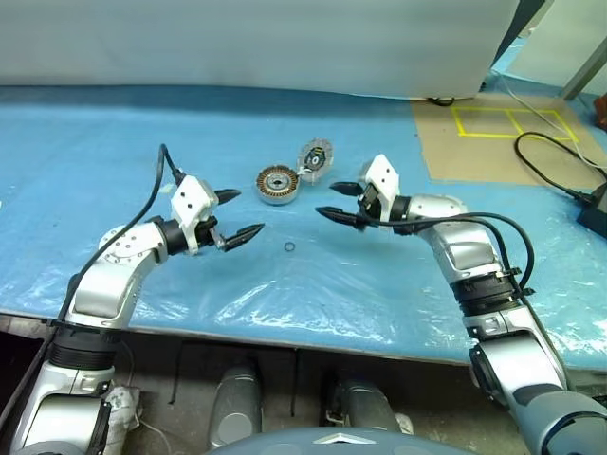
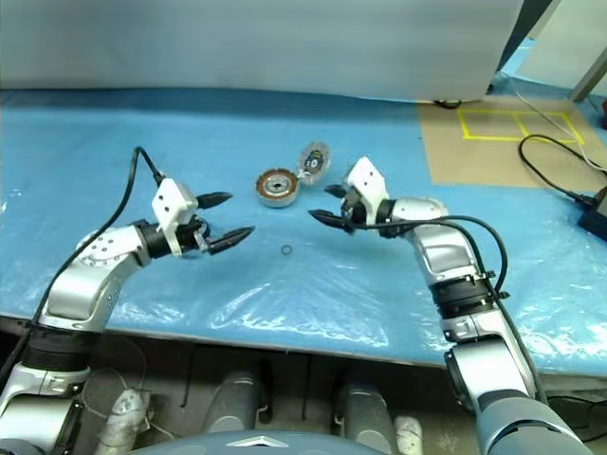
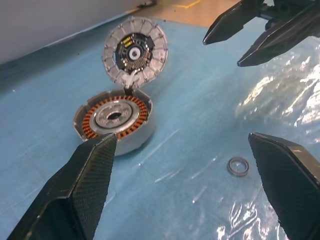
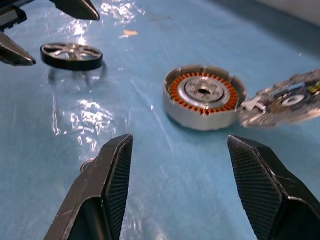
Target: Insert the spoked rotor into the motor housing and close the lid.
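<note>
- The motor housing (image 1: pixel 278 184) sits on the blue plastic sheet (image 1: pixel 379 284) about mid-table, open side up, with the copper windings showing around a silver hub.
- The lid (image 1: pixel 316 156) is flipped open just behind and to the right of it, tilted up, joined to the housing at one edge. In the left wrist view its inside faces the camera: dark centre, a bit of yellow-green, ribbed rim.
- The spoked rotor (image 4: pixel 71 55) turns up clearly in the right wrist view, lying flat on the sheet beside the left gripper's fingertips (image 4: pixel 80 9), well apart from the housing. From the head cameras I can't pick it out.
- The small ring (image 1: pixel 289 247) lies on the sheet between the two grippers, nearer the robot than the housing. The left wrist view shows it as a little grey ring close to one finger.
- The left gripper (image 1: pixel 235 215) hovers left of the housing, jaws spread wide, nothing between them.
- The right gripper (image 1: pixel 338 201) hovers right of the housing, pointing toward the left one, jaws also apart and empty.
- Off to the far right there's a brown board (image 1: pixel 503 142) with yellow tape squares and a black cable (image 1: pixel 550 171).
</note>
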Tool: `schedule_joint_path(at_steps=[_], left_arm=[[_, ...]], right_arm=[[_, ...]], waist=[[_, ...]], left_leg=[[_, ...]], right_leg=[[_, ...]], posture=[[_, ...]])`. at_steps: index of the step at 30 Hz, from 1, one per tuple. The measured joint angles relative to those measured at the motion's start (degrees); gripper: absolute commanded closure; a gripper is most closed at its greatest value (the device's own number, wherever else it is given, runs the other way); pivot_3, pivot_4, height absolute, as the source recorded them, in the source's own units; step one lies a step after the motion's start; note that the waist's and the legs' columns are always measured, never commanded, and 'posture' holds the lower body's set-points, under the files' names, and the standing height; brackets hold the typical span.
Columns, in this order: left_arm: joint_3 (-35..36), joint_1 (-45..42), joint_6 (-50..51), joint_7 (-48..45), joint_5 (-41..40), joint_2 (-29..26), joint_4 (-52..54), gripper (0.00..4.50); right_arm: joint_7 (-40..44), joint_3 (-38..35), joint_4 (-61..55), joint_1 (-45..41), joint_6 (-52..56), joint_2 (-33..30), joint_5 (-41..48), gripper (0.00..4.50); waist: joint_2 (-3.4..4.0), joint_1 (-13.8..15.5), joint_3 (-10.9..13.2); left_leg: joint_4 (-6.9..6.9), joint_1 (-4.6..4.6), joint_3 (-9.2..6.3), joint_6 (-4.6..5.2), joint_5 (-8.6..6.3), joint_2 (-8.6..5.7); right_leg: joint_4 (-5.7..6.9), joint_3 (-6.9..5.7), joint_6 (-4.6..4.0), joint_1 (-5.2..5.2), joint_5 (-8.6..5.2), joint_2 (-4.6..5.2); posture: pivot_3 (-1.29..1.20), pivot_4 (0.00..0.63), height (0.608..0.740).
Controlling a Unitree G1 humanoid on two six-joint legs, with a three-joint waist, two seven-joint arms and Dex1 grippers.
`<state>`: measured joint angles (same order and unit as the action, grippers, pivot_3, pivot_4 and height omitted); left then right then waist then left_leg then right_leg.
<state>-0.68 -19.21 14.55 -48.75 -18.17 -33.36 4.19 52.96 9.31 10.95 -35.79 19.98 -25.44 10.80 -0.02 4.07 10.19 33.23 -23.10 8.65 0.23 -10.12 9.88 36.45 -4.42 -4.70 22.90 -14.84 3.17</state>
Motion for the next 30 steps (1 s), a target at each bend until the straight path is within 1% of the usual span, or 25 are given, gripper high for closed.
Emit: schedule_joint_path(at_steps=[7,12,23,30], left_arm=[[-1.35,1.50,-2.04,-1.26,1.01,0.87,-1.69,0.07],[-1.50,1.38,-2.36,-1.28,0.97,1.30,-2.51,0.07],[-1.47,1.22,-2.37,-2.30,0.74,1.36,-3.78,0.07],[-1.13,1.80,-0.41,-2.06,-0.39,2.01,-1.44,0.07]], right_arm=[[0.88,0.34,-2.85,3.39,-0.09,-0.02,0.29,1.35],[0.82,0.34,-5.22,3.78,0.06,-0.04,0.54,1.35],[0.78,0.33,-5.25,4.09,0.10,-0.53,0.52,1.35],[1.22,0.49,-4.88,3.00,0.07,-0.35,0.37,1.35]], waist=[[0.00,-0.20,0.00],[0.00,-0.15,0.00],[0.00,-0.14,0.00],[0.00,-0.14,0.00]], left_leg=[[0.06,0.08,0.02,0.01,-0.01,0.03],[0.06,0.09,0.02,0.03,-0.01,0.02],[0.07,0.08,0.01,0.04,-0.02,0.03],[0.07,0.08,0.01,0.04,-0.02,0.03]], right_leg=[[0.09,0.02,-0.17,-0.03,-0.10,-0.01],[0.11,0.02,-0.17,-0.04,-0.10,0.00],[0.11,0.02,-0.18,-0.03,-0.10,0.00],[0.12,0.02,-0.18,-0.03,-0.11,0.00]], posture=[[0.00,0.150,0.740],[0.00,0.150,0.740],[0.00,0.150,0.740],[0.00,0.150,0.740]])
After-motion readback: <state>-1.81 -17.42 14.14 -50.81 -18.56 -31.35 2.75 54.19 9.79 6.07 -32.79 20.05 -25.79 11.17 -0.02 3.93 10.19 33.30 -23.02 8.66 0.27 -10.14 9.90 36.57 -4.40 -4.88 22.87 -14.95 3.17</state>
